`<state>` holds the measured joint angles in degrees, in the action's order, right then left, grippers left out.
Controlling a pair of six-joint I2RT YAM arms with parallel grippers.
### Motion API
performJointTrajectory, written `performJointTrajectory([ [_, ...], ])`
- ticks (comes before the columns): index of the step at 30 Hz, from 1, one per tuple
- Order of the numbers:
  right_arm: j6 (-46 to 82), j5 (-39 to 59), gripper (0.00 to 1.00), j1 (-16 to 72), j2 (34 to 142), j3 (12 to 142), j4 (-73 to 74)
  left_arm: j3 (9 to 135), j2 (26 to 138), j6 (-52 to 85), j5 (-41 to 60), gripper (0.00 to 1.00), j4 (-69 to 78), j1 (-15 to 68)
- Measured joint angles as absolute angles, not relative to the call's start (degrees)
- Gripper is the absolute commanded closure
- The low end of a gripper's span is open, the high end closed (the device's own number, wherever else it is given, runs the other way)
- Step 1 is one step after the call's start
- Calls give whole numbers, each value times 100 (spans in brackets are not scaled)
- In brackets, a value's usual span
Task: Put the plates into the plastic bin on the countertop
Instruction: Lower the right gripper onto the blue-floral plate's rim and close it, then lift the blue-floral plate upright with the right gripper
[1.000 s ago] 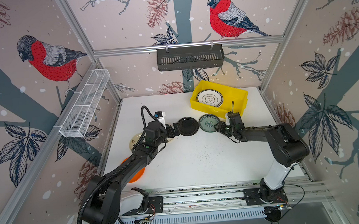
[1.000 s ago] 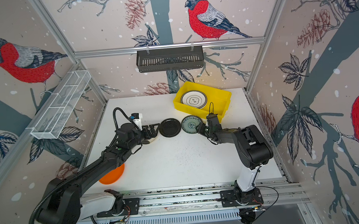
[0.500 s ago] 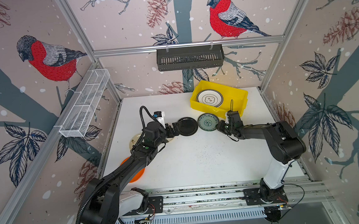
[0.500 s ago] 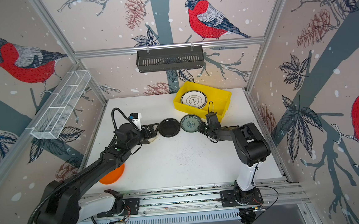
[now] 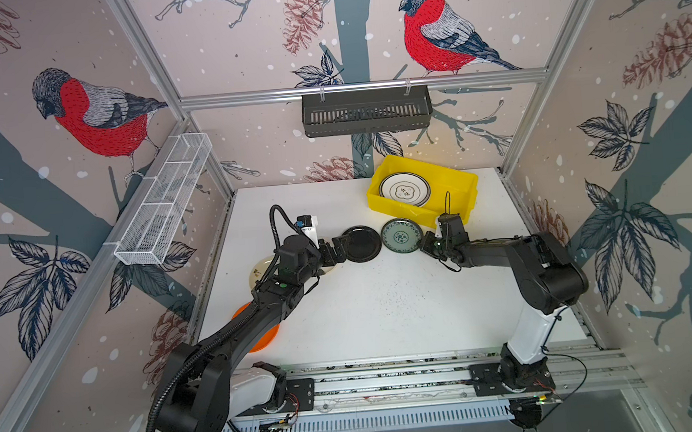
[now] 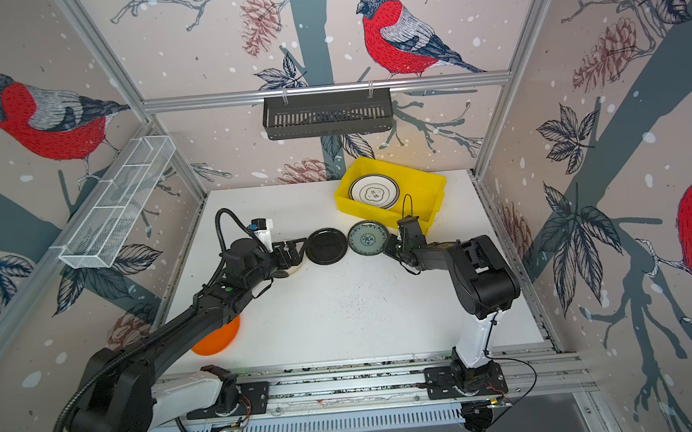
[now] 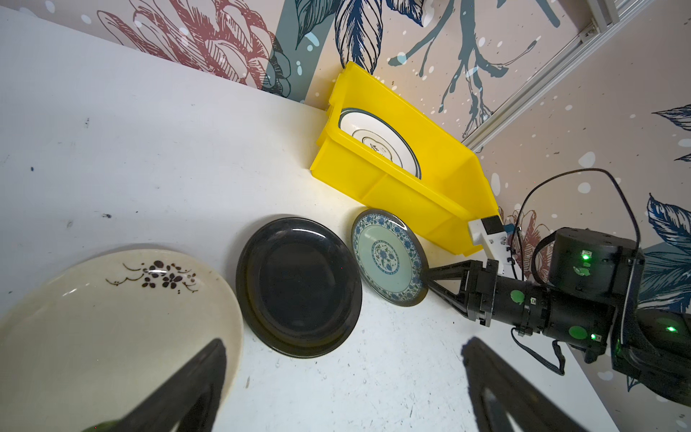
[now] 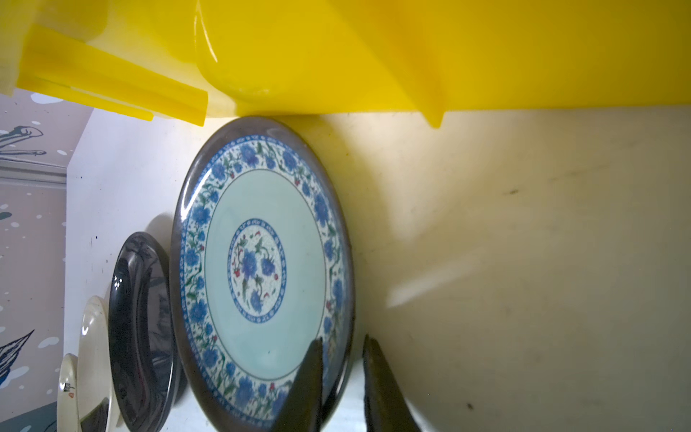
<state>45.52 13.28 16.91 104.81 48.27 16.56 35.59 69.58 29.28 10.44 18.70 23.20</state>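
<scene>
Left claw (image 7: 346, 342): held wide open, nothing gripped, near the black plate (image 5: 362, 244).
Right claw (image 8: 343, 338): pinched onto the teal plate (image 8: 261, 262) at its rim.
Teal plate: laid on the counter (image 5: 384, 306), just beside the yellow bin (image 5: 451, 189).

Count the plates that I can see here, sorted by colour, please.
White: 2, the dark-rimmed plate in the yellow bin and the red-marked plate
Cream plate: 1
Black plate: 1
Teal-patterned plate: 1
Orange plate: 1
Total: 6
</scene>
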Motion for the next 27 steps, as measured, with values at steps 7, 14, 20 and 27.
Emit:
performJointTrajectory([
  [7,4633,1341,74,1667,10604,4969,1688,3559,6963,2858,1044,2,1870,2320],
  [14,4633,1345,76,1678,10713,5078,1723,3527,6956,2858,1046,2,1870,2320],
  [20,4635,1236,82,1732,10735,5046,1802,3527,6982,2856,1046,2,1870,2320],
  [27,4746,1059,93,1848,10798,5028,2021,3529,7019,2823,1052,2,1870,2320],
])
